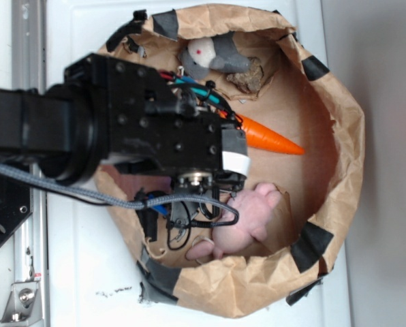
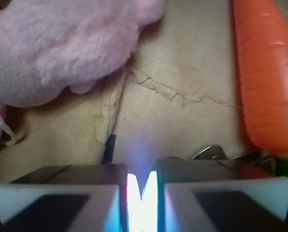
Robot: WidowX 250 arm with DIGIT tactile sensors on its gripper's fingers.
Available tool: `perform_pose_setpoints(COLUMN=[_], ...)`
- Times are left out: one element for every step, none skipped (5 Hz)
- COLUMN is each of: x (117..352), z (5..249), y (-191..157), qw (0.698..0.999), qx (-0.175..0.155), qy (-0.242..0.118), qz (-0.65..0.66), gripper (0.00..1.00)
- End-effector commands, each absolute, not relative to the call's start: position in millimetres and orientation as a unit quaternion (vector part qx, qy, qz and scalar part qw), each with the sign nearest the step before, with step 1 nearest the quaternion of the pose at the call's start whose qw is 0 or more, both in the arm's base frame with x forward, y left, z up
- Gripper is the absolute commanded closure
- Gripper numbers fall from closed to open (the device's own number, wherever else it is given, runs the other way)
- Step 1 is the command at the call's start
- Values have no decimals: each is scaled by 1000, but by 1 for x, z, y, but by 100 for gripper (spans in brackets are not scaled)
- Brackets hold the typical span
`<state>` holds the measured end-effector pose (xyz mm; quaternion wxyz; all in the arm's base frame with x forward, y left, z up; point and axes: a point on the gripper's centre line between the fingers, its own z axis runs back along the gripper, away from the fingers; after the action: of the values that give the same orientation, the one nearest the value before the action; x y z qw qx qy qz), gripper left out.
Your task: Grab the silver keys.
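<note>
In the wrist view only a small shiny silver part of the keys (image 2: 209,152) shows, lying on the brown paper just beyond my right finger and beside the orange carrot (image 2: 267,77). My gripper (image 2: 142,182) hangs low over the paper. Its jaws stand close together with only a thin bright slit between them and nothing in it. The keys lie to the right of the jaws, not between them. In the exterior view my arm (image 1: 155,129) reaches into the paper bag (image 1: 339,122) and hides the keys and fingertips.
A pink plush toy (image 2: 62,43) lies at the far left of the gripper; it also shows in the exterior view (image 1: 247,218). The carrot (image 1: 274,139) points right. A grey and white plush (image 1: 213,54) sits at the bag's back. The bag's crumpled walls ring everything.
</note>
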<state>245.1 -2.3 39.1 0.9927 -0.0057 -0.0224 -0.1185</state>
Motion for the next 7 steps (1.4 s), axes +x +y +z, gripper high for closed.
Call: perform_pose_setpoints(x=[253, 253, 252, 253, 254, 254, 253], z=[70, 103, 129, 133, 130, 126, 122], y=[4, 24, 41, 42, 40, 38, 34], qw=[991, 991, 988, 988, 988, 989, 988], qx=[20, 20, 16, 15, 16, 18, 13], qy=[-74, -112, -145, -148, -144, -141, -136], qz=[-109, -67, -41, -40, -44, -48, -69], gripper=[100, 100, 100, 100, 100, 100, 100])
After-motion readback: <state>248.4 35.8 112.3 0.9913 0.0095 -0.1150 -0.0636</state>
